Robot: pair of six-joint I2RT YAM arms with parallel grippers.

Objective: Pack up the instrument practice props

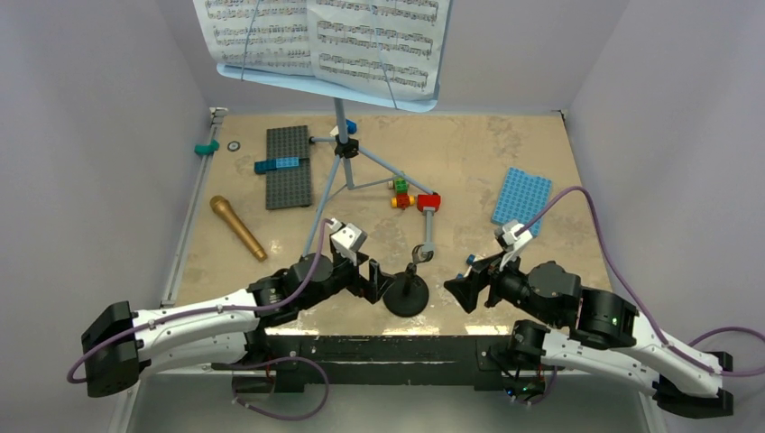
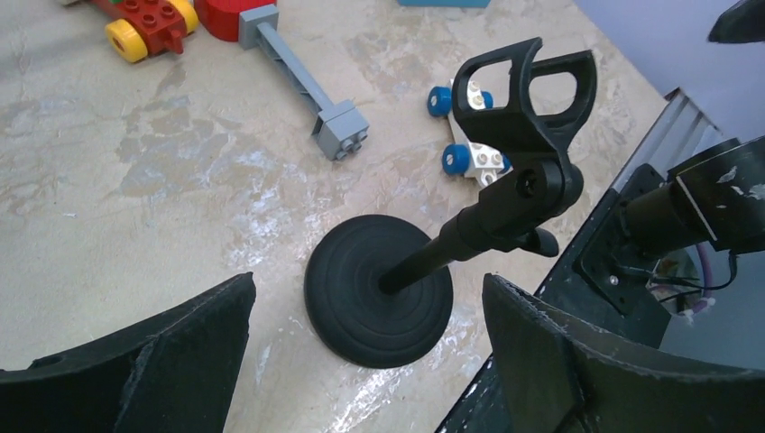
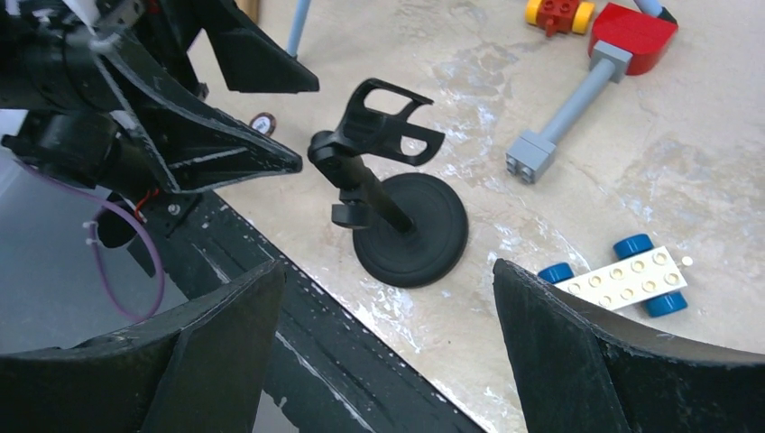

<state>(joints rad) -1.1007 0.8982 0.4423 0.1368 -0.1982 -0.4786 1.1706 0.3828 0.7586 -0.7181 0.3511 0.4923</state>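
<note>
Tabletop [image 1: 469, 162], mic stand [image 1: 407, 293] between left gripper [image 2: 368, 281] and right gripper [image 3: 388, 268], both spread, music stand [image 1: 341, 117]

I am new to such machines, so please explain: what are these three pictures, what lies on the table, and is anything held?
Two robot arms sit at a table. One picture looks down from above; the other two come from cameras on each wrist. Both the left gripper and right gripper are open and hold nothing; a black mic stand stands upright between them. On the table also: a gold-brown microphone, a blue music stand with sheet music, toy bricks, a grey baseplate, a blue baseplate.
</note>
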